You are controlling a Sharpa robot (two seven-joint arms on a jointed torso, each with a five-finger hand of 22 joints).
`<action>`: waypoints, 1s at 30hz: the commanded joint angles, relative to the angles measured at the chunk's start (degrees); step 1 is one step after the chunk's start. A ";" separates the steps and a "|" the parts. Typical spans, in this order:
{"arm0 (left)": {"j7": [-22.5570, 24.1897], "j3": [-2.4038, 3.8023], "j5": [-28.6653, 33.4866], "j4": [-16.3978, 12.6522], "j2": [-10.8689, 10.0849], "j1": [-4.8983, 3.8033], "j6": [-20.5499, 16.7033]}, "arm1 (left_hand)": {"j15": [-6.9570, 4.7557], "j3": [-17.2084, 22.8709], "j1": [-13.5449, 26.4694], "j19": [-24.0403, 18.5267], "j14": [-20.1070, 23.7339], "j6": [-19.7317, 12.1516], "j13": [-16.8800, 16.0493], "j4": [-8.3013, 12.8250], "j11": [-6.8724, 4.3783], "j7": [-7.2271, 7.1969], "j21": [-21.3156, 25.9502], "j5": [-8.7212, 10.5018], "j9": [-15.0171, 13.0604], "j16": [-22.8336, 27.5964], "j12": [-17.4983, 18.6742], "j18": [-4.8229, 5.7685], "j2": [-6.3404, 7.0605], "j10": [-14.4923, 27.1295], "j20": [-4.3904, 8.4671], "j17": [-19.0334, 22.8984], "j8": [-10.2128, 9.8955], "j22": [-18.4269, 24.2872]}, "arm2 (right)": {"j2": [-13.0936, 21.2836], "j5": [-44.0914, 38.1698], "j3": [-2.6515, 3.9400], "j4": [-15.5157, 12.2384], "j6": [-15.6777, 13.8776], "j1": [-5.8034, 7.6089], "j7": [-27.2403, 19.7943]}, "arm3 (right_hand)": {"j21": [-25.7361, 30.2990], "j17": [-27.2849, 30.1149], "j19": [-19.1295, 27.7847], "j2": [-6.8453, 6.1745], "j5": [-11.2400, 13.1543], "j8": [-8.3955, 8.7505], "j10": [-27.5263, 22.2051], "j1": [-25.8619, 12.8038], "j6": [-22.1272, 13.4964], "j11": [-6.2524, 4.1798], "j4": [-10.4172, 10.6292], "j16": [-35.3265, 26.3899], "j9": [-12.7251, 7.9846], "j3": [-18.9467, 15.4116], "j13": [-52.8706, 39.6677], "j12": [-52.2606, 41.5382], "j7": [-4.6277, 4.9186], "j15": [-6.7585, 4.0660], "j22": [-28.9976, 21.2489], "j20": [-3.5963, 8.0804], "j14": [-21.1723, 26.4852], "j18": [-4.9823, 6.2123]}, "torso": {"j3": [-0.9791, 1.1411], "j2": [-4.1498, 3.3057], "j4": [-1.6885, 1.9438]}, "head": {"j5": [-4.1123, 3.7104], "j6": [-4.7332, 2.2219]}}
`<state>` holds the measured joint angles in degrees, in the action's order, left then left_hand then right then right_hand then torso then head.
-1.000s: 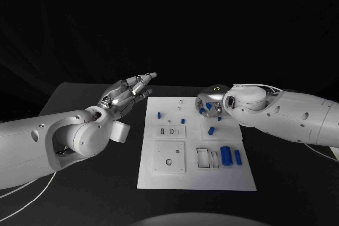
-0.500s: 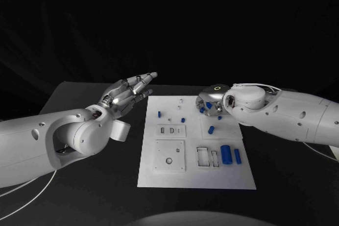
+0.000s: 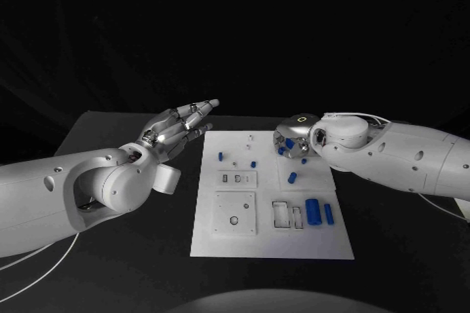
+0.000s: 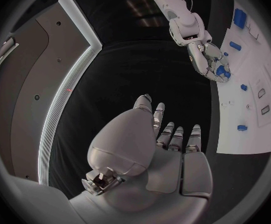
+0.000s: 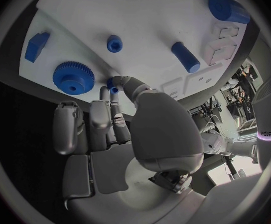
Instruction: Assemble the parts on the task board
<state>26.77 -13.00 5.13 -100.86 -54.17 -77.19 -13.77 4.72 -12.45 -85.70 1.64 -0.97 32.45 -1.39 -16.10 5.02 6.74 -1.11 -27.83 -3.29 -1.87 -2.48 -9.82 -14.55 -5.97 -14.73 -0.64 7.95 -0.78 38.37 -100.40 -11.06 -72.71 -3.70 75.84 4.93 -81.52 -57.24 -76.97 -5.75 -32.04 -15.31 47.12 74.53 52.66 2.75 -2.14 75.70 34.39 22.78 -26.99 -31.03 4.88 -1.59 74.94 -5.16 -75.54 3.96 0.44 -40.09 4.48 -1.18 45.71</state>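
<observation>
Small blue part point(image 5: 113, 86): pinched betw. thumb and a finger of right hand point(image 3: 292, 138), at far right area of task board point(image 3: 272, 248). Short stubby piece, mostly hidden by fingertips; exact shape cannot tell. Judged: rigid plastic, v. light, smooth, so apt to slip or twist in a fingertip pinch. Best taken across its sides, low, leaving the end free for seating.

Adjacent on board, wrist view: blue gear point(image 5: 73, 77) just beside the pinch; blue peg point(image 5: 114, 43) standing; blue cylinder point(image 5: 185, 56) lying; blue block point(image 5: 36, 46) near board edge. Gear likely stiff; teeth give grip, take by rim.

Nearer the robot: large blue cylinder point(image 3: 314, 211) lying by a recessed slot; hvst part by look, needs a full wrap.

Left hand point(image 3: 180, 128): off the board's left edge, raised, fingers extended and apart, holding nothing.

Risk: the held part is small; misalignment at insertion probable.
</observation>
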 commanded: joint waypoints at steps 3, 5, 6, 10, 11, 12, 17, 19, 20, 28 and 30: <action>-0.24 0.03 -0.32 0.15 0.25 -0.01 1.58 | 0.59 0.44 -0.62 0.02 -0.16 0.05 -0.06 -0.12 0.40 0.27 -0.27 -0.30 -0.10 -0.31 -0.34 -0.50 0.03 -0.06 -0.44 -0.08 0.41 -0.08 | 0.02 0.41 -0.07 0.12 -2.26 -0.31 -1.27 | 0.07 -0.19 -0.42 0.90 0.54 -1.58 2.17 0.35 1.19 -0.56 -0.10 -0.12 2.60 -0.85 -0.17 -0.06 -0.05 -0.73 2.27 0.86 -0.28 -0.12 | -0.02 0.03 0.08 | -0.13 0.26; -0.33 0.03 -0.32 0.28 0.28 0.02 1.73 | 0.73 0.64 -0.90 0.07 -0.23 0.07 -0.07 -0.06 0.48 0.32 -0.30 -0.48 -0.10 -0.45 -0.43 -0.50 -0.04 -0.06 -0.58 -0.11 0.45 -0.10 | 0.06 0.61 -0.06 0.10 -3.37 -0.35 -1.42 | 0.07 -0.12 -0.50 0.95 0.73 -1.78 2.47 0.29 1.28 -0.63 -0.08 -0.18 3.11 -1.01 -0.13 0.11 -0.13 -0.80 2.35 0.95 -0.32 -0.14 | -0.06 0.06 0.09 | -0.30 0.33; -0.36 0.02 -0.32 0.34 0.28 0.04 1.79 | 0.78 0.75 -1.06 0.08 -0.25 0.08 -0.07 -0.01 0.50 0.33 -0.31 -0.58 -0.10 -0.49 -0.46 -0.50 -0.06 -0.04 -0.63 -0.12 0.46 -0.10 | 0.10 0.71 -0.05 0.05 -3.88 -0.35 -1.47 | 0.08 -0.05 -0.50 0.97 0.76 -1.85 2.57 0.28 1.33 -0.65 -0.08 -0.22 3.26 -1.04 -0.12 0.15 -0.15 -0.82 2.35 0.97 -0.31 -0.13 | -0.09 0.07 0.09 | -0.46 0.30; -0.54 0.01 -0.32 0.47 0.16 0.09 1.84 | 0.85 0.90 -1.28 0.13 -0.29 0.06 -0.07 0.04 0.54 0.37 -0.35 -0.75 -0.09 -0.58 -0.53 -0.50 -0.07 -0.05 -0.72 -0.14 0.47 -0.12 | 0.36 1.30 -0.01 -0.57 -5.15 -0.33 -1.37 | 0.23 0.35 -0.44 0.97 1.05 -2.19 3.03 -0.01 1.59 -0.70 0.11 -0.50 4.14 -1.37 0.01 0.55 -0.27 -0.90 2.28 1.08 -0.23 -0.11 | -0.18 0.11 0.13 | -0.44 0.16; -0.57 0.01 -0.32 0.48 0.10 0.10 1.81 | 0.87 0.93 -1.33 0.14 -0.31 0.08 -0.08 0.05 0.55 0.38 -0.36 -0.79 -0.09 -0.62 -0.56 -0.50 -0.07 -0.07 -0.74 -0.15 0.48 -0.12 | 0.36 1.41 0.02 -0.75 -5.33 -0.27 -1.34 | 0.24 0.35 -0.44 0.97 1.07 -2.20 3.05 -0.03 1.60 -0.70 0.12 -0.50 4.18 -1.39 0.02 0.58 -0.27 -0.90 2.28 1.08 -0.24 -0.11 | -0.14 0.11 0.14 | -0.43 0.15; -0.60 0.01 -0.32 0.47 0.03 0.10 1.76 | 0.87 0.93 -1.33 0.14 -0.31 0.08 -0.08 0.05 0.55 0.38 -0.36 -0.79 -0.09 -0.62 -0.56 -0.50 -0.07 -0.07 -0.74 -0.15 0.48 -0.12 | 0.34 1.54 0.04 -0.92 -5.45 -0.18 -1.30 | 0.29 0.49 -0.39 0.97 1.11 -2.22 3.10 -0.06 1.61 -0.69 0.14 -0.57 4.26 -1.42 0.03 0.62 -0.27 -0.90 2.22 1.09 -0.19 -0.09 | -0.13 0.10 0.12 | -0.38 0.08; -0.79 0.01 -0.32 0.34 -0.32 0.10 1.43 | 0.96 1.07 -1.60 0.22 -0.40 0.24 -0.10 0.12 0.60 0.42 -0.42 -1.04 -0.11 -0.78 -0.69 -0.51 0.03 -0.15 -0.84 -0.19 0.56 -0.15 | -0.57 2.59 0.43 -1.49 -6.22 0.64 -1.13 | 0.43 0.93 -0.22 0.96 1.13 -2.22 3.18 -0.05 1.59 -0.66 0.14 -0.81 4.38 -1.43 0.07 0.71 -0.27 -0.90 2.05 1.10 -0.01 -0.04 | -0.11 -0.12 0.18 | -0.15 -0.20; -0.88 0.02 -0.32 0.32 -0.40 0.10 1.39 | 0.97 1.08 -1.63 0.23 -0.40 0.26 -0.10 0.12 0.60 0.42 -0.43 -1.06 -0.11 -0.79 -0.70 -0.51 0.04 -0.16 -0.84 -0.19 0.57 -0.15 | -1.46 2.80 0.70 -1.08 -6.90 0.94 -1.16 | 0.27 0.59 -0.49 0.95 1.07 -2.21 3.35 0.02 1.57 -0.64 0.09 -0.68 4.49 -1.40 0.11 0.79 -0.25 -0.91 2.31 1.11 -0.20 -0.11 | -0.08 -0.21 0.21 | -0.01 -0.22; -0.91 0.02 -0.32 0.32 -0.42 0.09 1.36 | 0.97 1.08 -1.63 0.23 -0.40 0.26 -0.10 0.12 0.60 0.42 -0.43 -1.06 -0.11 -0.79 -0.70 -0.51 0.04 -0.16 -0.84 -0.19 0.57 -0.15 | -1.96 2.93 0.81 -0.73 -7.19 1.09 -1.20 | 0.15 0.33 -0.67 0.93 1.03 -2.20 3.41 0.03 1.57 -0.63 0.07 -0.56 4.54 -1.40 0.13 0.84 -0.24 -0.92 2.49 1.12 -0.35 -0.17 | -0.07 -0.25 0.22 | 0.03 -0.25; -1.32 0.03 -0.32 -0.34 -0.90 0.07 0.68 | 1.02 1.17 -1.86 0.29 -0.51 0.47 -0.14 0.18 0.61 0.43 -0.47 -1.29 -0.14 -0.99 -0.86 -0.51 0.20 -0.29 -0.92 -0.24 0.66 -0.18 | -6.59 5.32 1.36 3.72 -6.15 2.52 -1.13 | -0.42 -0.91 -1.64 0.79 0.76 -1.93 3.86 -0.02 1.33 -0.51 0.07 0.03 4.97 -1.35 0.46 1.56 -0.12 -0.92 3.41 1.16 -1.29 -0.43 | 0.03 -0.67 0.64 | 0.05 -0.45; -1.42 0.03 -0.32 -0.49 -1.02 0.05 0.47 | 1.03 1.18 -1.92 0.32 -0.53 0.59 -0.15 0.19 0.61 0.43 -0.49 -1.34 -0.15 -1.03 -0.90 -0.52 0.26 -0.33 -0.93 -0.25 0.71 -0.18 | -7.52 6.17 1.45 4.82 -5.62 2.69 -0.97 | -0.51 -1.18 -1.80 0.81 0.80 -1.77 3.88 -0.01 1.16 -0.48 0.08 0.15 5.01 -1.29 0.55 1.78 -0.10 -0.90 3.56 1.15 -1.45 -0.47 | 0.05 -0.70 0.77 | 0.32 -0.22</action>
<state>25.46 -13.03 5.11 -101.08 -55.20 -77.09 -13.33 5.33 -11.58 -86.98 1.85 -1.58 32.78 -1.45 -15.86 5.31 7.07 -1.33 -28.84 -3.39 -2.67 -3.12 -9.83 -14.32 -6.26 -15.34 -0.82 8.39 -0.88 31.13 -96.12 -9.60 -68.43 -9.90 78.50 4.02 -81.77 -58.39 -78.42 -5.13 -31.13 -17.37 50.59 74.49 54.04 2.15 -2.05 75.61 34.54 21.72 -26.46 -29.48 4.68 -2.53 74.92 -3.99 -76.62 3.96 0.43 -40.65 4.99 -1.05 45.27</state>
